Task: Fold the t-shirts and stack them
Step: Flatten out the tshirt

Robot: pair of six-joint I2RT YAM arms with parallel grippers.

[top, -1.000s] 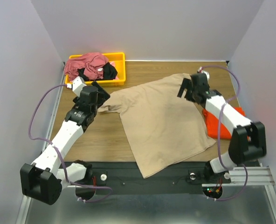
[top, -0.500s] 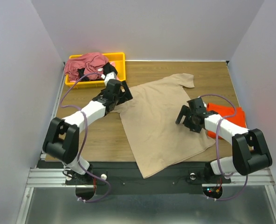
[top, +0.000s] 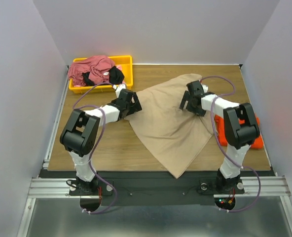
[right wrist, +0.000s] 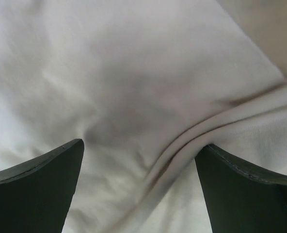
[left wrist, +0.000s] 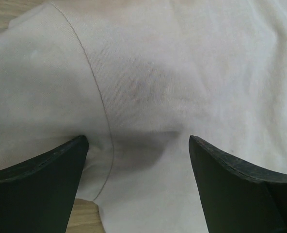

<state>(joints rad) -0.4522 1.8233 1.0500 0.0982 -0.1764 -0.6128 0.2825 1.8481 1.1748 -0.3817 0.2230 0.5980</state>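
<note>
Tan t-shirt (top: 170, 128) lies rumpled, right of the yellow bin (top: 127, 61) and nearer the arms; orange-red t-shirt (top: 252, 129) lies farther right, against the tan one's edge. Left gripper (top: 131, 101) and right gripper (top: 189, 101) both gape wide, holding nothing, low over the tan cloth. Rose-red t-shirt (top: 89, 66) and black t-shirt (top: 115, 75) sit heaped inside the bin.

tan t-shirt (top: 170, 129) — soft matt knit cloth | table (top: 111, 148) — smooth wood, visible grain
</note>
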